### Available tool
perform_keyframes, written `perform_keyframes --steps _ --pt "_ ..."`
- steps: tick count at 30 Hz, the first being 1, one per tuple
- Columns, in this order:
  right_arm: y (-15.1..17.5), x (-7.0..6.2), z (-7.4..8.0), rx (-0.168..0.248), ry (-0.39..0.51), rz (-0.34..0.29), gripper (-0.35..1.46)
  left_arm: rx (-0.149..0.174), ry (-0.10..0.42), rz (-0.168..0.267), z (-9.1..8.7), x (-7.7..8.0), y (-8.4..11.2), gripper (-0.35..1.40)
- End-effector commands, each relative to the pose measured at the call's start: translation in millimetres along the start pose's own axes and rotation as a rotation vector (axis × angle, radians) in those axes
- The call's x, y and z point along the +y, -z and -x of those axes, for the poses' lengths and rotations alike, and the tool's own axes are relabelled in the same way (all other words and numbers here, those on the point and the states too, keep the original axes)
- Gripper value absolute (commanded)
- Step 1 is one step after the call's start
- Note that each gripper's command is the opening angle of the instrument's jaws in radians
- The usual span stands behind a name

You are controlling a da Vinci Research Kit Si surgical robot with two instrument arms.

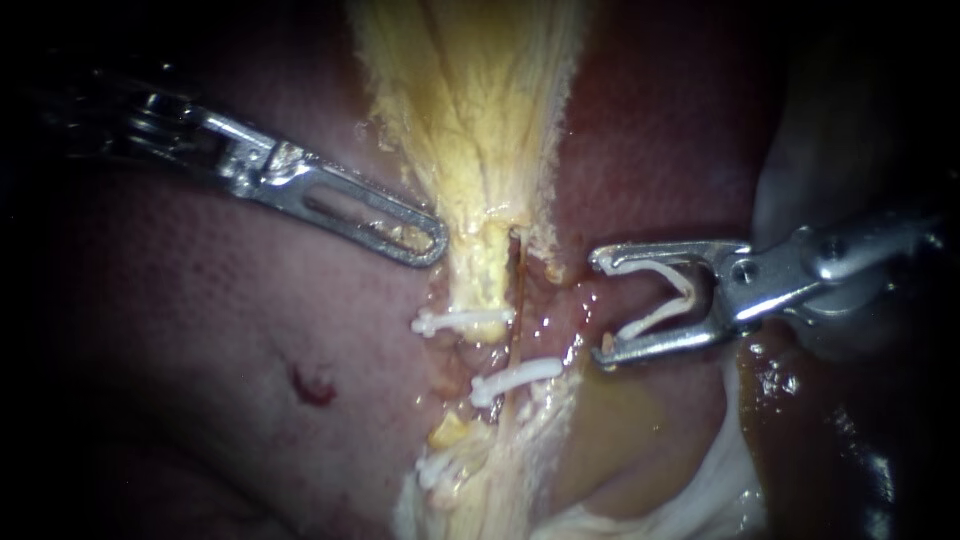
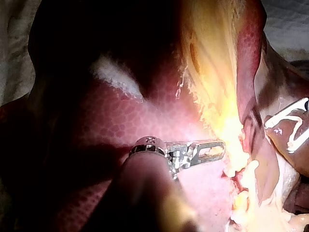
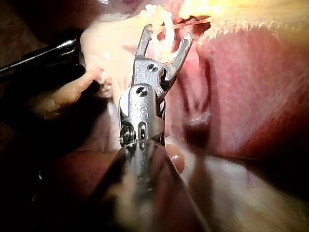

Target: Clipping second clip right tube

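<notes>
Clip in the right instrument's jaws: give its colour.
The clip is white, clearest in the endoscope view.

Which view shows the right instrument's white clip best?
Endoscope view: the clip shows whole, an open V in the right instrument. The left wrist view has it distant; the right wrist view loses it against pale tissue.

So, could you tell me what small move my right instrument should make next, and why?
Probably advance the right instrument until the right tube sits inside its loaded clip: the jaws hold it wide, short of the tube, level with bare tube above the white clip.
</notes>
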Motion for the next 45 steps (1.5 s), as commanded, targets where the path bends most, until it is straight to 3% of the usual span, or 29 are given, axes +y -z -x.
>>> perform_keyframes --steps 1,5,12,17,35,45 --pt "0.0 0.0 0.0 0.0 0.0 0.0 0.5 0.001 0.0 -0.001 0.0 -0.1 0.2 -0.35" --pt "0.0 0.0 0.1 0.0 0.0 -0.002 0.5 0.007 0.003 -0.011 0.6 -0.5 1.2 -0.35" --pt "0.0 0.1 0.1 0.0 0.0 -0.002 0.5 -0.02 0.017 0.012 2.4 -1.4 5.8 -0.35" --pt "0.0 0.1 0.1 0.001 0.0 -0.005 0.5 -0.028 0.028 0.023 2.6 -1.5 7.8 -0.35" --pt "-2.7 -0.4 -1.0 0.012 0.007 -0.039 0.5 -0.029 0.028 0.025 2.5 -1.5 7.7 -0.35" --pt "-5.5 -0.3 -0.2 0.042 -0.099 -0.06 0.5 -0.029 0.028 0.025 2.5 -1.5 7.6 -0.35"
